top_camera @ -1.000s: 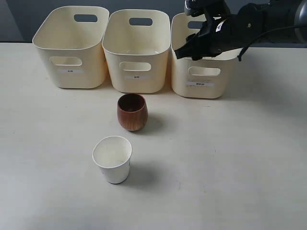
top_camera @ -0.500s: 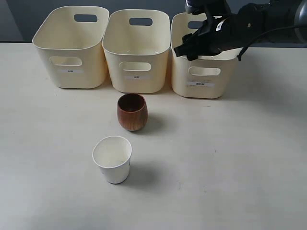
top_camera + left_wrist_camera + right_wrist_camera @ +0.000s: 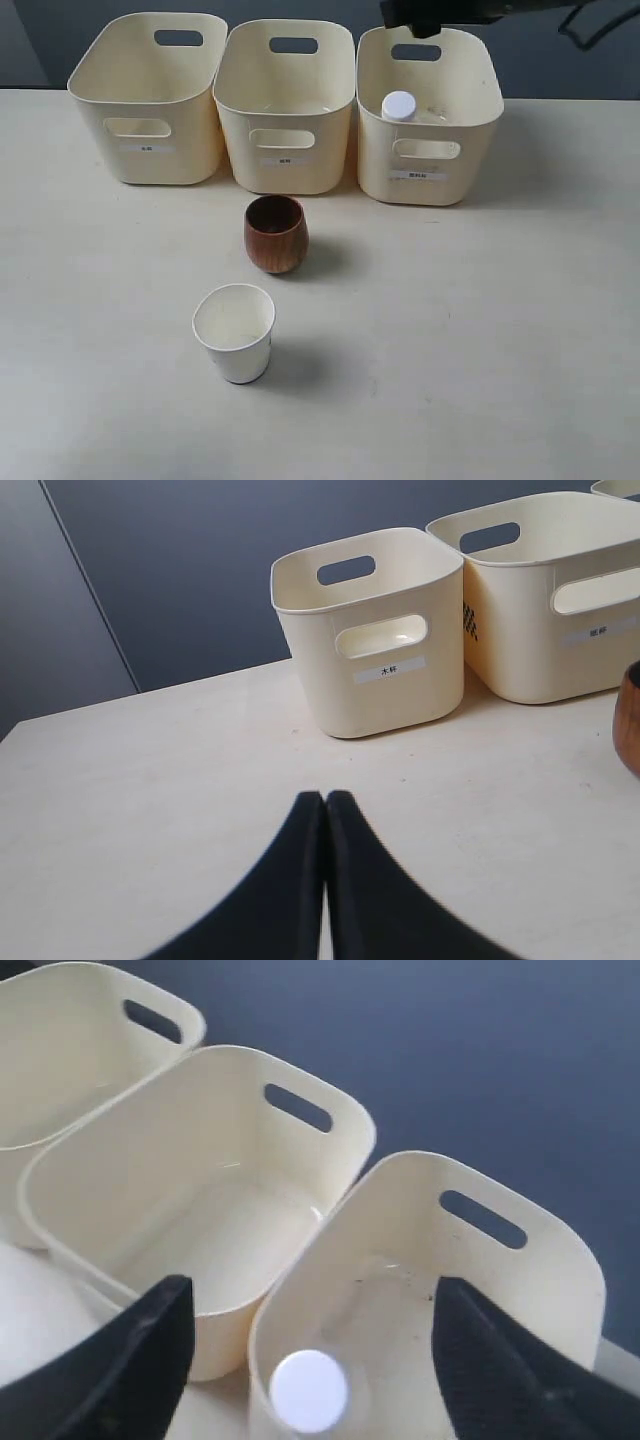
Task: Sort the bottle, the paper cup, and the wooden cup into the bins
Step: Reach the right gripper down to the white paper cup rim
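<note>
The right claw (image 3: pixel 310 1360) has lifted away from the right bin (image 3: pixel 428 150), jaws spread wide; the bottle (image 3: pixel 399 106), released, stands inside directly below it. The left claw (image 3: pixel 325 805) is closed, empty.

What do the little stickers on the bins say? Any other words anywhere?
Left bin label: "木杯".
Middle bin label: too small and blurred to read.
Right bin label: too small to read.
Bottle, wooden cup, paper cup: no words show.
</note>
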